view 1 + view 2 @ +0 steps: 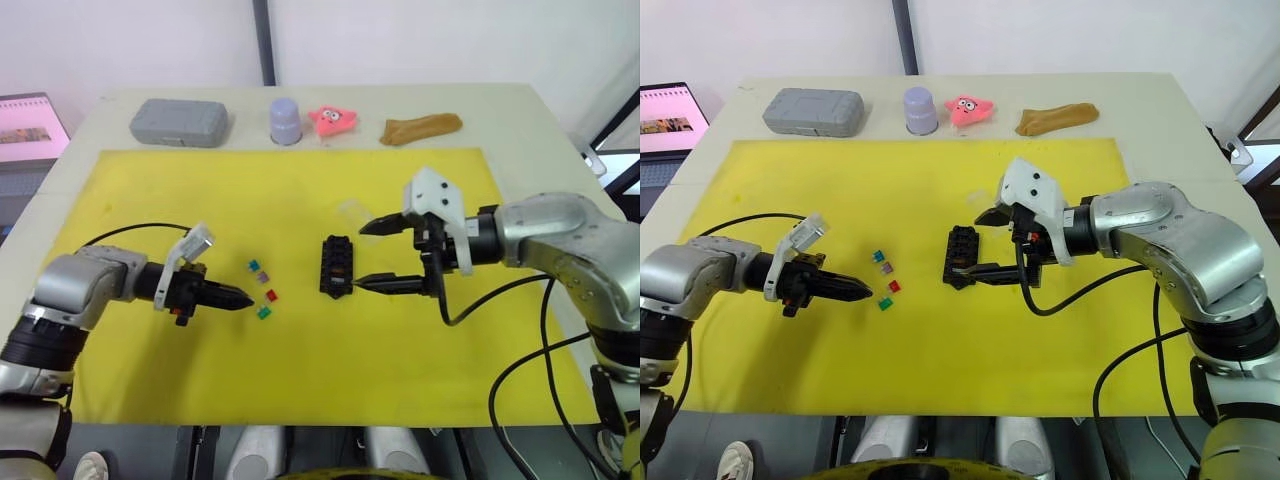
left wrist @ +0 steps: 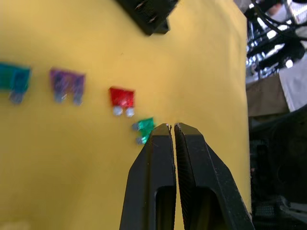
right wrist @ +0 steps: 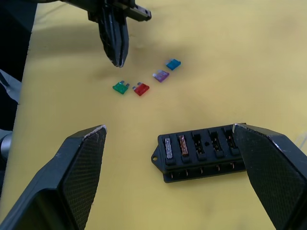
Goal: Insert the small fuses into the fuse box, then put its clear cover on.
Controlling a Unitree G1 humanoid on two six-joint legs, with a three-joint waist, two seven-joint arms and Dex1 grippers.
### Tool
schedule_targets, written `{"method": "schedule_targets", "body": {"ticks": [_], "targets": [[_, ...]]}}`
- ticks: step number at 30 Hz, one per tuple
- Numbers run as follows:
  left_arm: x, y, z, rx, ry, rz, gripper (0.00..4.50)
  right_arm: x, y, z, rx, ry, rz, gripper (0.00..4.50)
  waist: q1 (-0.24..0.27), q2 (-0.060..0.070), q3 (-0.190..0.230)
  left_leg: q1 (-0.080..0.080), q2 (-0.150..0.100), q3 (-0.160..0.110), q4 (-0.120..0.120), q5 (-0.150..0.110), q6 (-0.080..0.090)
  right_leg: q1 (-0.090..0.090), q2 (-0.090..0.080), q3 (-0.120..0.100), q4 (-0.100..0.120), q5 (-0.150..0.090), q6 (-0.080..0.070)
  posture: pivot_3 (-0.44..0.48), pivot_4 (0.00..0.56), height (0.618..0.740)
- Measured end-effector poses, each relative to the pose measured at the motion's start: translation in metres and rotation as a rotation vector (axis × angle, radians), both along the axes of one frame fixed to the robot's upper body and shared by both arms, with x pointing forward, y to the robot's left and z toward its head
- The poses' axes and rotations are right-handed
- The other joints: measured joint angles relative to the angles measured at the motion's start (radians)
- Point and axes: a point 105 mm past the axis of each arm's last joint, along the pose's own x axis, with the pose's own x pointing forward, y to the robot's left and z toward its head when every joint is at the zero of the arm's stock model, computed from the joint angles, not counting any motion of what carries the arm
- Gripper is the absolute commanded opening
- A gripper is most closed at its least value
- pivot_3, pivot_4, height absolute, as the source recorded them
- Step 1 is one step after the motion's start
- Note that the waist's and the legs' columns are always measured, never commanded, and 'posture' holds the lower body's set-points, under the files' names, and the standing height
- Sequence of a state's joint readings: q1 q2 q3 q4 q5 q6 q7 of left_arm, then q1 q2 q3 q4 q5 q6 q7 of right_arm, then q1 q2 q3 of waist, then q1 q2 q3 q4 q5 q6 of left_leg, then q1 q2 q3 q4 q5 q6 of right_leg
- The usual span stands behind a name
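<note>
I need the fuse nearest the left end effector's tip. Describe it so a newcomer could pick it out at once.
On the yellow mat, left of the black fuse box, four loose fuses lie in a short row. The one you want is the green fuse, at the row's end nearest the robot, beside the shut left end effector. Its neighbour is red; the others are purple and blue.

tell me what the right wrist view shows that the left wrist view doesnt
Right wrist view alone: the top of the fuse box with two fuses already seated at one end and the other slots empty, the right gripper open wide with a finger to either side of the box, and the left gripper seen from outside.

Left wrist view alone: the left gripper's fingers shut together, tips just beside the green fuse.

Both: four loose fuses on the yellow mat, namely green, red, purple and blue, plus part of the box.
</note>
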State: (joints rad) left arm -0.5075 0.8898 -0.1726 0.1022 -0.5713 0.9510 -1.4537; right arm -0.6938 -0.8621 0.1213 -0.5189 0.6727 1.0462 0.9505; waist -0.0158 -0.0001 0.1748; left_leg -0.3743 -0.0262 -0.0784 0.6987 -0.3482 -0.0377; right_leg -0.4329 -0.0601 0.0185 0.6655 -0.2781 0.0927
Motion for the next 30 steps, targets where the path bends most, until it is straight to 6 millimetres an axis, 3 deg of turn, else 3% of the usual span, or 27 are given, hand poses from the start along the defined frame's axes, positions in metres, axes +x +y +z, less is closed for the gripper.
{"method": "schedule_targets", "body": {"ticks": [3, 13, 30], "targets": [[0.006, 0.001, -0.008, -0.013, 0.039, 0.027, 2.00, 0.000, 0.001, 0.000, 0.002, -0.004, 0.003, 4.50, 0.000, 0.000, 0.000, 0.000, 0.000, 0.000, 0.000, 0.000, 0.000, 0.000, 0.000, 0.000, 0.000, 0.000, 0.000, 0.000, 0.150, 0.740], [0.021, -0.005, -0.014, -0.084, 0.133, 0.075, 2.00, 0.001, 0.001, 0.000, 0.001, -0.013, -0.007, 4.50, -0.002, 0.000, 0.000, 0.000, 0.000, 0.000, 0.000, 0.001, -0.003, 0.000, 0.000, 0.000, 0.000, 0.000, 0.000, 0.000, 0.150, 0.740], [-0.005, -0.016, -0.021, -0.075, 0.195, -0.045, 2.00, 0.002, 0.001, 0.001, 0.001, -0.020, -0.020, 4.50, -0.001, 0.000, 0.000, 0.000, 0.000, 0.000, 0.000, 0.002, -0.003, 0.000, -0.001, 0.000, 0.000, 0.000, 0.000, 0.000, 0.150, 0.740]]}}
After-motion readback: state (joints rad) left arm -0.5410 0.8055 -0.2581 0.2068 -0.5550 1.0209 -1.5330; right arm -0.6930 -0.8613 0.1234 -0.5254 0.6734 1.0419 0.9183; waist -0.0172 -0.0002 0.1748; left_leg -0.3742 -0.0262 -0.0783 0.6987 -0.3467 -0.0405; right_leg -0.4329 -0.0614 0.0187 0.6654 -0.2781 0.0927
